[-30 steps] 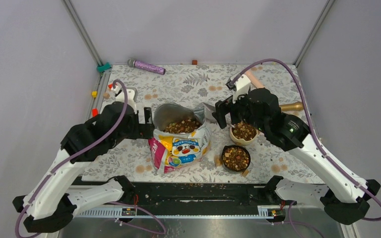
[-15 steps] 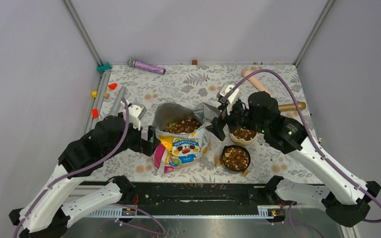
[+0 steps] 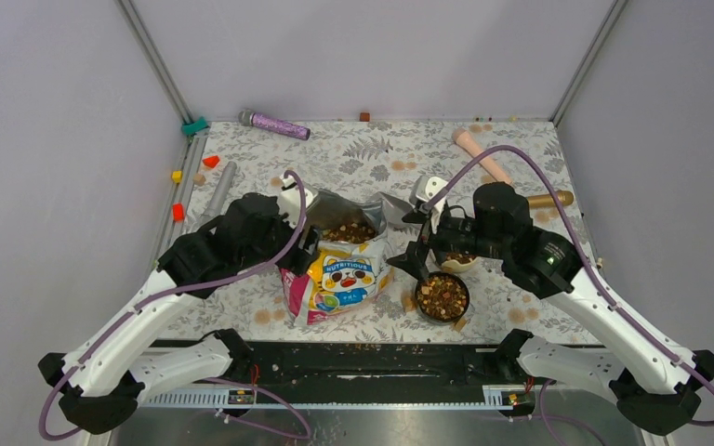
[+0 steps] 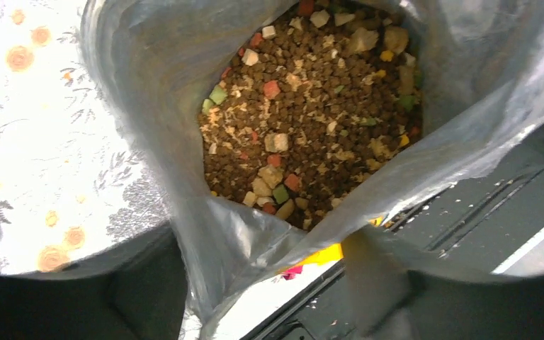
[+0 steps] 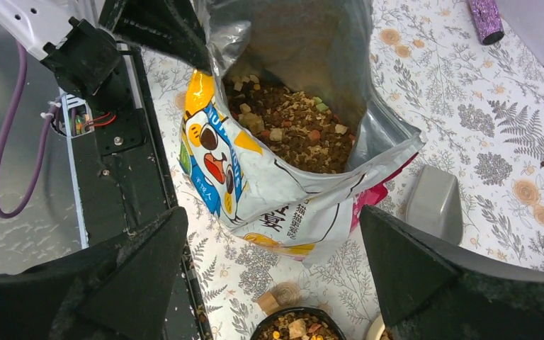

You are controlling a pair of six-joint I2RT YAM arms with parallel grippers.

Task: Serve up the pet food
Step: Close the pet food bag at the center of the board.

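The pet food (image 4: pixel 312 113) fills an open foil bag (image 3: pixel 339 274) standing mid-table. More of the kibble lies in a black bowl (image 3: pixel 442 321) and in a cream bowl (image 3: pixel 448 267), which is half hidden under my right arm. My left gripper (image 3: pixel 302 249) is at the bag's left rim. In the left wrist view its jaws (image 4: pixel 265 290) stand wide with a fold of the foil rim between them. My right gripper (image 5: pixel 270 221) hangs open between the bag (image 5: pixel 269 184) and the black bowl (image 5: pixel 261 327), holding nothing.
A grey scoop (image 5: pixel 435 202) lies to the right of the bag. A purple tube (image 3: pixel 274 124), a pink cylinder (image 3: pixel 482 155), a golden handle (image 3: pixel 548 199) and a grey rod (image 3: pixel 220 186) lie around the back. A small wooden block (image 5: pixel 269 302) sits by the black bowl.
My left gripper has moved right, onto the bag's left rim. My right gripper has moved from over the cream bowl down and left toward the bag.
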